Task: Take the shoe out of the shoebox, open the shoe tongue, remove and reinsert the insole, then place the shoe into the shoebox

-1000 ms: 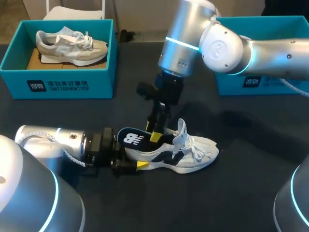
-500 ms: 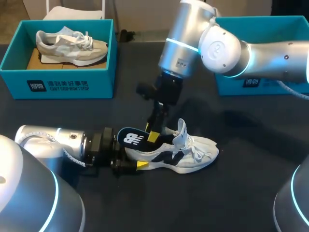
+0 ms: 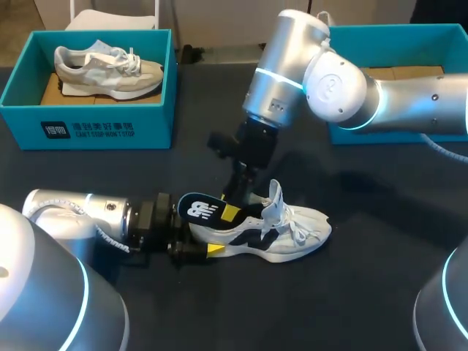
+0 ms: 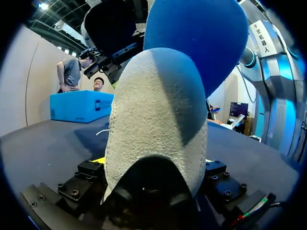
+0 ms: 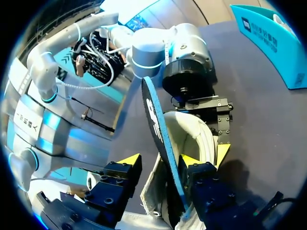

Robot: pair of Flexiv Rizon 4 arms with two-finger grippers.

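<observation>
On the table [image 3: 380, 281], seen from the head camera, the shoe [image 3: 281, 230] lies on its sole in the middle, well apart from both boxes. The left gripper [image 3: 205, 243] lies low on the table and is closed on the heel from two sides. The insole [image 3: 199, 208] stands half out of the heel opening. The right gripper [image 3: 232, 208] hangs just above it, pointing down; from this view one cannot tell how wide its jaws are. The tongue [image 3: 275, 196] stands up. The left box [image 3: 88, 121] holds a second shoe [image 3: 106, 67]. The right box [image 3: 349, 135] shows only cardboard and is partly hidden by the arm.

As a judgement, taking the shoe out and opening the tongue look done. The insole step is in the middle, and whether the insole goes out or back in cannot be said. Returning the shoe to a box is left.

The left wrist view shows only the heel [image 4: 153, 134], very near, with the fingers [image 4: 221, 184] against both its sides and the blue insole [image 4: 201, 43] above. It confirms this grip but shows nothing of the shoe's front.

The right wrist view gives what the head view hides. The right gripper's jaws are open, with the insole [image 5: 156, 120] edge-on between them. It is close to one finger and clearly apart from the other, so it is not gripped.
</observation>
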